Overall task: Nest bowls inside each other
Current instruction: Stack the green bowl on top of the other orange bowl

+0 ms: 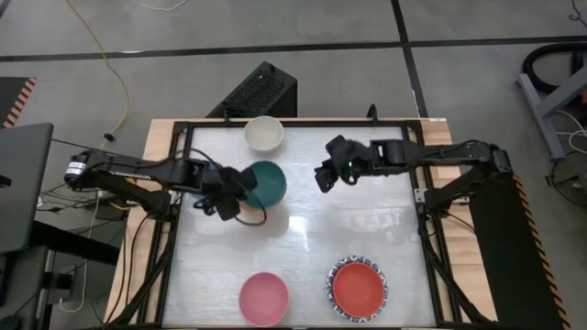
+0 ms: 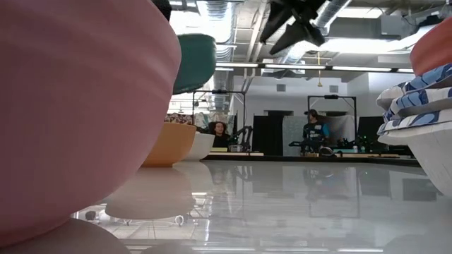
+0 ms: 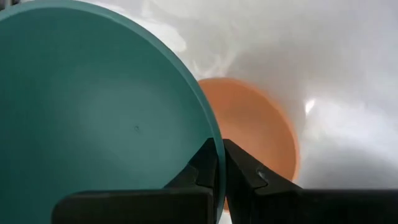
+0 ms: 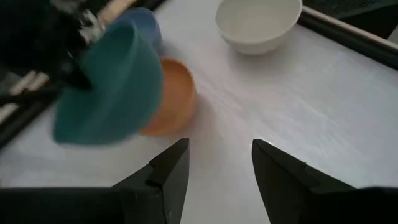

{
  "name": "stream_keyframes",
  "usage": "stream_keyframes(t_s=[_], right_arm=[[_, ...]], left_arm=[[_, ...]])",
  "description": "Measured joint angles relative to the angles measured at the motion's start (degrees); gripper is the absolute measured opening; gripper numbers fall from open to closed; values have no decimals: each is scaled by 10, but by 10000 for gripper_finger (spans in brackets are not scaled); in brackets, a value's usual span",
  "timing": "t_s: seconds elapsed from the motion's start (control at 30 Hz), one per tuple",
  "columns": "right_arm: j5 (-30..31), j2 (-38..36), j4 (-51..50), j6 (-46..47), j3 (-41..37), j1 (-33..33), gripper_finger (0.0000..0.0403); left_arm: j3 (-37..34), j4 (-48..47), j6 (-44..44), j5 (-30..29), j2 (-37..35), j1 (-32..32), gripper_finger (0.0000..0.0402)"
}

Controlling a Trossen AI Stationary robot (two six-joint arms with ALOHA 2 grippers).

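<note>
Left gripper (image 1: 240,194) clamped, right gripper (image 1: 323,176) apparently open.

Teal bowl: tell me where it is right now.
In the high view the teal bowl is left of centre, held by its rim in the left gripper above the orange bowl, with the cream bowl beyond it near the table's far edge.

Teal bowl (image 1: 267,183), orange bowl (image 4: 169,94), cream-white bowl (image 1: 264,133), pink bowl (image 1: 264,297).
</note>
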Motion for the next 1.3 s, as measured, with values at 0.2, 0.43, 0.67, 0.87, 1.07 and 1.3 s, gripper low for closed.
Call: stream_keyframes(t_s=[0.2,0.43,0.67,0.87,1.07,1.3], right_arm=[[-4,0,-12,30,40,-24,181],[12,3,-20,24,47,-34,144],[11,30,-24,10,47,-34,127],[-2,38,-33,3,47,-34,128],[-24,45,-65,-17,47,-31,135],[-36,87,-65,-16,47,-24,201]], left_arm=[[5,-4,47,-71,44,-19,0],[74,-2,52,-71,103,-19,0],[136,-15,54,-40,167,-10,0],[151,-18,72,-24,195,8,0],[151,-15,78,3,211,20,0],[152,-11,93,18,213,22,0]])
